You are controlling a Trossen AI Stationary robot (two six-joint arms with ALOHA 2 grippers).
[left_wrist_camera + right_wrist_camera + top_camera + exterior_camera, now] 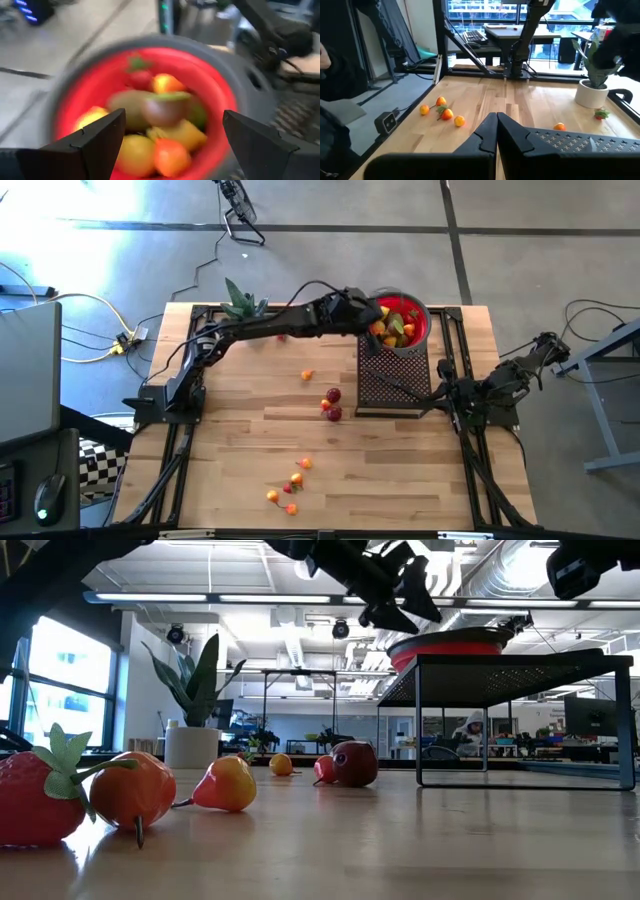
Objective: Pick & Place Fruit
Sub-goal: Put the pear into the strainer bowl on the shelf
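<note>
Many fruit (160, 125) in red bowl (220, 95) beneath left tool (170, 142) (fingers spread, empty), right tool (496, 131) pressed together

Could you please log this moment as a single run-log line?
left end effector: open, empty, over bowl | right end effector: shut, waiting at table's right | bowl: on rack, fruit inside | fruit loose on table

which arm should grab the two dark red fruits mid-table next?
Probably left. The left gripper is open and empty above the red bowl, already working. The right gripper sits shut at the table's right edge, behind the black mesh stand from the fruits.
</note>
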